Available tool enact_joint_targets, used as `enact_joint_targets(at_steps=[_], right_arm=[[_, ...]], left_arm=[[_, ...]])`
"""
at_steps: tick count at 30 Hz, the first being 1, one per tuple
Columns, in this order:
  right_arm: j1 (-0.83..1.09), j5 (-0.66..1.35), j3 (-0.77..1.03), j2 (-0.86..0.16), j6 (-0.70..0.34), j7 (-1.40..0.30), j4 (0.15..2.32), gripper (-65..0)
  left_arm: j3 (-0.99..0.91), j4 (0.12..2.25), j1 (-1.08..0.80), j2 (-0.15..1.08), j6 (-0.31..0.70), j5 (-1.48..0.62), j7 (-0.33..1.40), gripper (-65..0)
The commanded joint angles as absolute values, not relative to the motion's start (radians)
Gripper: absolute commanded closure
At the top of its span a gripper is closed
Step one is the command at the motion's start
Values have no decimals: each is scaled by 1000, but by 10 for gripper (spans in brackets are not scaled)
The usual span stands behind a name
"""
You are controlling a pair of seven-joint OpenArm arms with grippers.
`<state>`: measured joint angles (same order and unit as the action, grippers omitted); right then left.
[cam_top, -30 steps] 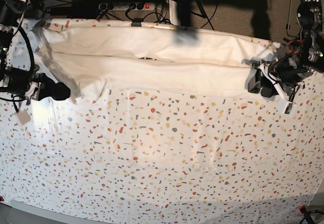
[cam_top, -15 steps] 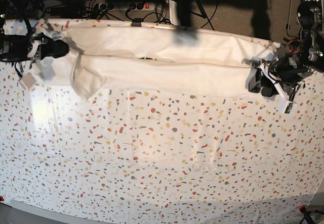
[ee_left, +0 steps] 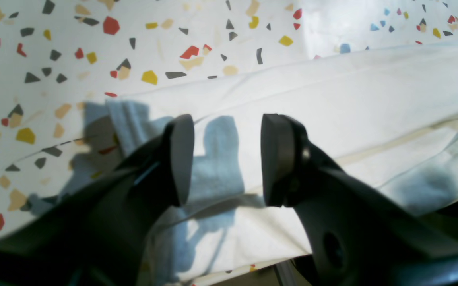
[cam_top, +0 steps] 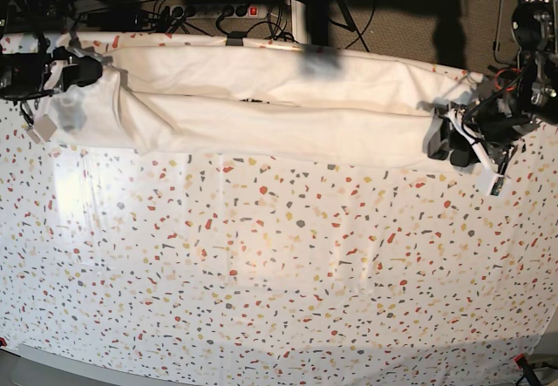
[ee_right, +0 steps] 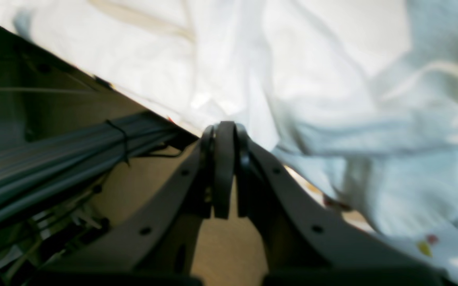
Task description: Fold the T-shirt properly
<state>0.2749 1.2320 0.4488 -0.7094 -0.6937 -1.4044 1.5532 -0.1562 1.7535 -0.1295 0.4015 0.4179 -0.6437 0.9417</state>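
The T-shirt (cam_top: 270,111) lies as a long, narrow band along the far edge of the desk (cam_top: 279,273), its two long sides turned in toward a seam down the middle, plain side up. That lengthwise fold looks done; folding the band across into a compact packet is still left, and the end by the right gripper is bunched.

The left gripper (cam_top: 453,142) sits at one end of the shirt with its fingers (ee_left: 181,159) spread over the hem, gripping nothing. The right gripper (cam_top: 83,72) is at the opposite end, over the desk's far edge, its fingers (ee_right: 224,167) pressed together; whether cloth is pinched I cannot tell.
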Motion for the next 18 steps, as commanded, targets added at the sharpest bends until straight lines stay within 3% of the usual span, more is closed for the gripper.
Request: enact_joint_targets(at_steps=[1,12,18], right_arm=[[267,1230,457,-743,-698,-1396,1568,0],[266,968,458,-740,-698,-1318,1568,0],[266,882,458,-740,-698,-1140,1568,0]], left_arm=[[-163,1769,-116,416,419,-654,918,-269],[-163,1769,-116,416,419,-654,919,-269],[-163,1769,-116,416,420,-654,919,-269]])
